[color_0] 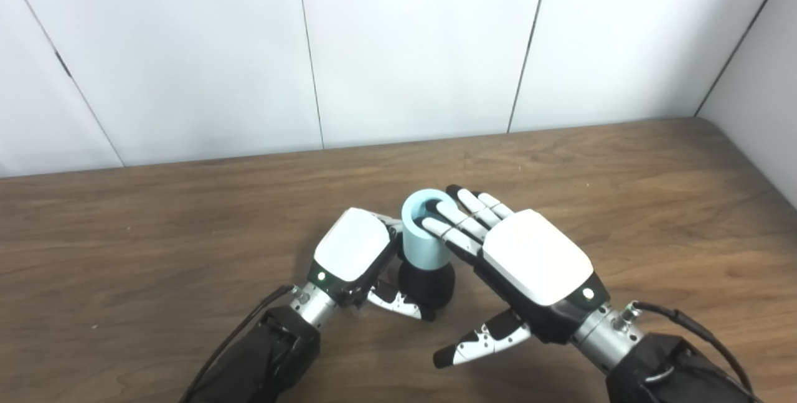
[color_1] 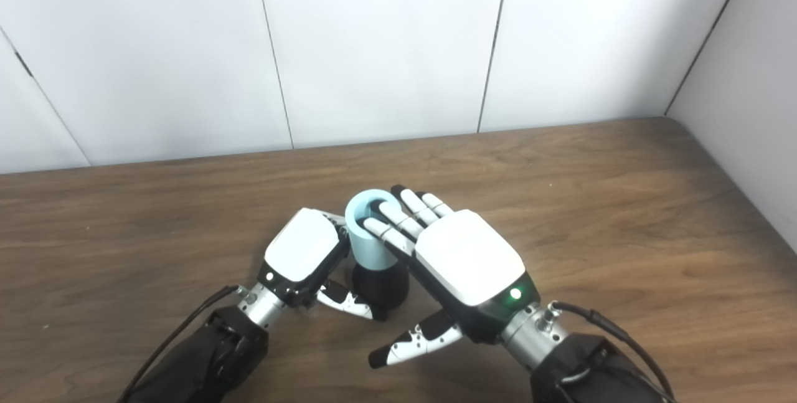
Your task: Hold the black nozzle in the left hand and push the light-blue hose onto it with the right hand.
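Left hand (color_0: pixel 352 252) clamped on black nozzle (color_0: pixel 426 283); right hand (color_0: pixel 529 260) flat, fingers apart, atop light-blue hose (color_0: pixel 423 235) seated on nozzle.

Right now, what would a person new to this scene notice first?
Most striking is the short light-blue hose, standing upright on the rounded black nozzle at the middle of the brown wooden table. The left robot hand grips the nozzle, while the right robot hand lays flat fingers over the hose's open top.
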### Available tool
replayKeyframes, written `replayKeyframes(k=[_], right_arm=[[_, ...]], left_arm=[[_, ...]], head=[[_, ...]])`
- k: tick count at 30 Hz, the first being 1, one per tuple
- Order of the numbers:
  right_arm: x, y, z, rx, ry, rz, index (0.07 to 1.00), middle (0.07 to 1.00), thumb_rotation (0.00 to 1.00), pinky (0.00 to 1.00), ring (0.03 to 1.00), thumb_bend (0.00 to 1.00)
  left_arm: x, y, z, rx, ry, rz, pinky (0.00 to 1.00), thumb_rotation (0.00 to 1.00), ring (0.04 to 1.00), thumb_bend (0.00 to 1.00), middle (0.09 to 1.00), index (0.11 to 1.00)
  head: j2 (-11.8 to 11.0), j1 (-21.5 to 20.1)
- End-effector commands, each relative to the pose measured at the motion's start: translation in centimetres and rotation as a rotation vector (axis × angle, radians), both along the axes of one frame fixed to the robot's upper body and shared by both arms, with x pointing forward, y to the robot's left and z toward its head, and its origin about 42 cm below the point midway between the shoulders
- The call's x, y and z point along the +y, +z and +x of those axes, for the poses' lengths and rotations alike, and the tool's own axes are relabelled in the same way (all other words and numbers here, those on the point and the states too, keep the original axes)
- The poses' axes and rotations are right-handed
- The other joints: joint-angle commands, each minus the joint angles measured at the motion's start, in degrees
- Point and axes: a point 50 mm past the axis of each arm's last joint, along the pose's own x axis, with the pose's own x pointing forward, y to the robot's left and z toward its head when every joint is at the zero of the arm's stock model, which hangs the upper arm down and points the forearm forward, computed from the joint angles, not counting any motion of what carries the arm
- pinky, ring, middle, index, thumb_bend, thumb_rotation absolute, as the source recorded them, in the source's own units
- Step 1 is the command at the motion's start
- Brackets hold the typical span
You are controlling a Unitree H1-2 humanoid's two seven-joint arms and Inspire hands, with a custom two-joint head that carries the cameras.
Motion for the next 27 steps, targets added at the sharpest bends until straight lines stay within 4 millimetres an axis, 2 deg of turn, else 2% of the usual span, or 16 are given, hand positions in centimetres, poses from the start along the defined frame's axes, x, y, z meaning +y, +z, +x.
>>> replayKeyframes(k=[1, 13, 27], right_arm=[[-0.12, -3.89, -0.62, 0.247, 0.030, -0.117, 0.874, 0.932, 0.74, 0.95, 0.987, 0.86], [-0.11, -4.22, -0.66, 0.264, 0.027, -0.114, 0.879, 0.931, 0.73, 0.96, 0.981, 0.86], [0.08, -4.67, -0.74, 0.278, 0.024, -0.113, 0.871, 0.918, 0.73, 0.95, 0.970, 0.86]], left_arm=[[1.82, -11.70, -10.16, 0.357, 0.022, 0.148, 0.28, 0.00, 0.319, 0.51, 0.400, 0.519], [1.75, -11.67, -10.25, 0.360, 0.023, 0.153, 0.31, 0.00, 0.348, 0.51, 0.410, 0.525], [1.90, -11.63, -10.36, 0.349, 0.022, 0.147, 0.30, 0.00, 0.333, 0.51, 0.404, 0.522]], head=[[0.1, -0.1], [0.3, -0.1], [0.5, 0.0]])
